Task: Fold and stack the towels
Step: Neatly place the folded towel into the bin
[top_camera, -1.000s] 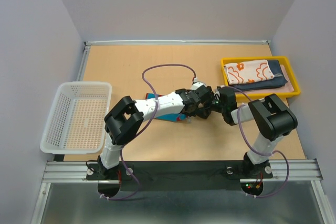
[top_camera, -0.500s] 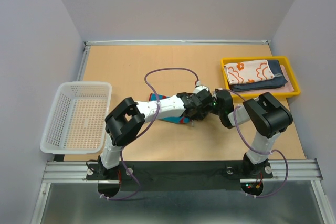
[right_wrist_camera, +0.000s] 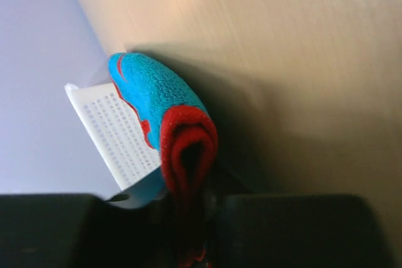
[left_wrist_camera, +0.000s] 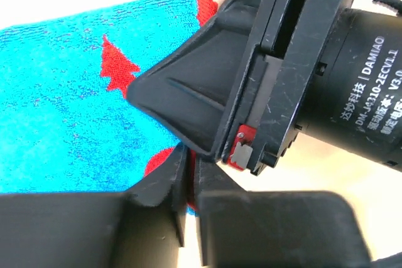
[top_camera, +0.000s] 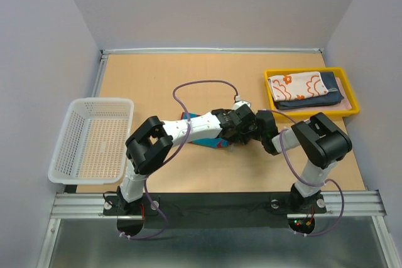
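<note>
The right hand (right_wrist_camera: 188, 218) is clenched on the red folded edge of the red and blue towel (left_wrist_camera: 63, 92), which goes out from between its fingers. The left hand (left_wrist_camera: 190, 218) sits close against it, fingers almost together. The red hem reaches their slit, but I cannot tell if it is pinched. I judge they meet at one edge so the fold stays shut. The towel lies on the worktop (top_camera: 157, 80) ahead of the left hand. Beyond the right hand, folded towels (top_camera: 295, 85) lie in the yellow tray (top_camera: 311, 69).
</note>
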`<control>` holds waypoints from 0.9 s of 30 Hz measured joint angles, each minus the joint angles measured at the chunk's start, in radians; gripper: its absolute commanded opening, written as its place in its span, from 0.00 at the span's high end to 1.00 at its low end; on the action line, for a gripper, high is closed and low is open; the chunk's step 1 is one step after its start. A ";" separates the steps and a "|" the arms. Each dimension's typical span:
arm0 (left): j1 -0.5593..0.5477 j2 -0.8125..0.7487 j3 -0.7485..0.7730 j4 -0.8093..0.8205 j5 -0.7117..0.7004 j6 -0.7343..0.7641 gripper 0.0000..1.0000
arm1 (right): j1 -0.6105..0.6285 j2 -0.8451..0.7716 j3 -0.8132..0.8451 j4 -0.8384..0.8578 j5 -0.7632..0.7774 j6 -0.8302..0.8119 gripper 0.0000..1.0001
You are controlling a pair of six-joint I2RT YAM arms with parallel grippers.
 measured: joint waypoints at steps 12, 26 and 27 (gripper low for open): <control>0.062 -0.140 -0.071 0.043 0.052 0.019 0.25 | -0.024 -0.051 0.217 -0.441 0.028 -0.354 0.99; 0.448 -0.811 -0.476 0.208 0.025 0.224 0.17 | -0.187 0.010 0.897 -1.231 0.160 -1.057 1.00; 0.465 -0.832 -0.534 0.230 0.021 0.235 0.17 | -0.193 0.017 0.945 -1.267 0.185 -1.099 0.99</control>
